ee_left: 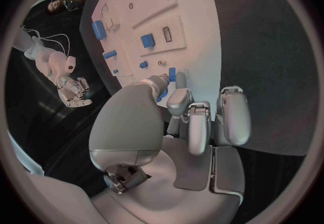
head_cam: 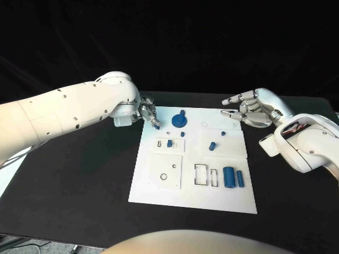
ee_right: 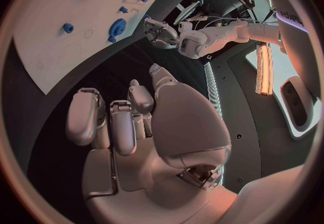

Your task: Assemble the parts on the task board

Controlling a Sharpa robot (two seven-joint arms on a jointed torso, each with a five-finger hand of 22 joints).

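My left hand [head_cam: 148, 116] holds a small blue part by the task board [head_cam: 160, 182]; right hand [head_cam: 252, 108] hovers empty, fingers apart, over bare bench [head_cam: 78, 180].

We see the surface [head_cam: 78, 180] as black and matt, with no shine on it. The task board [head_cam: 192, 197] looks like smooth white plastic with a flat, dull finish. The parts [head_cam: 229, 177] on it seem to be blue plastic, smooth and faintly glossy. The left hand [head_cam: 149, 116] and the right hand [head_cam: 250, 108] read as silvery, satin metal or metallic plastic, and the arm shells [head_cam: 62, 111] as glossy white plastic.
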